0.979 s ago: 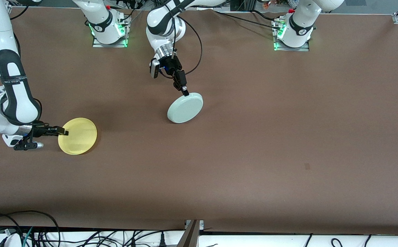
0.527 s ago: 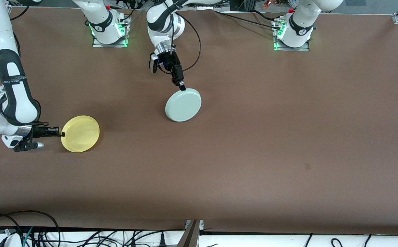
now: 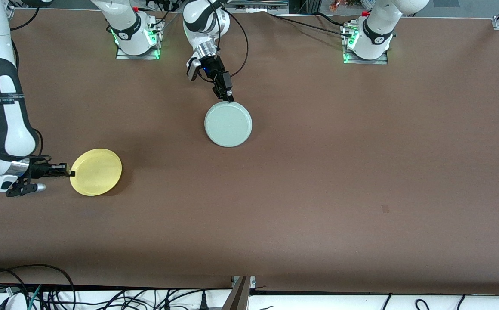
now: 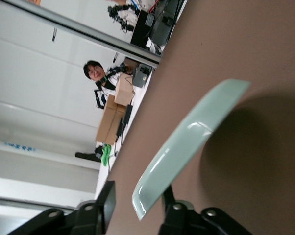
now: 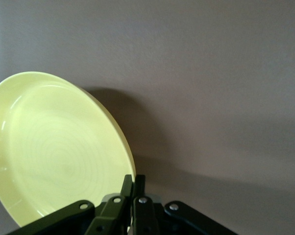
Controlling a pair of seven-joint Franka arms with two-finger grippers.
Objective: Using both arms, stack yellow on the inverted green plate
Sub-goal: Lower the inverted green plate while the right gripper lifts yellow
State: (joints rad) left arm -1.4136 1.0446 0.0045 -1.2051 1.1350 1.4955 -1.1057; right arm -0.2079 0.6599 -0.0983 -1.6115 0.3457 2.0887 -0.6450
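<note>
The pale green plate (image 3: 228,125) is upside down in the air near the middle of the table, with its ring foot up. My left gripper (image 3: 229,100) is at its rim on the side toward the robot bases. In the left wrist view the green plate's rim (image 4: 186,142) sits between the spread jaws of my left gripper (image 4: 137,196), with a gap beside one finger. My right gripper (image 3: 71,173) is shut on the rim of the yellow plate (image 3: 96,172) and holds it tilted just above the table at the right arm's end. The right wrist view shows the yellow plate's hollow face (image 5: 54,152) and my right gripper (image 5: 134,178) pinching its rim.
The brown table (image 3: 340,172) is bare toward the left arm's end and toward the front camera. Two arm bases lit green (image 3: 137,41) (image 3: 365,43) stand along the edge away from the front camera. Cables lie past the edge nearest the front camera.
The green plate went from tilted to about level as my left gripper drew back toward the bases. My right gripper shifted a little toward the right arm's end with the yellow plate.
</note>
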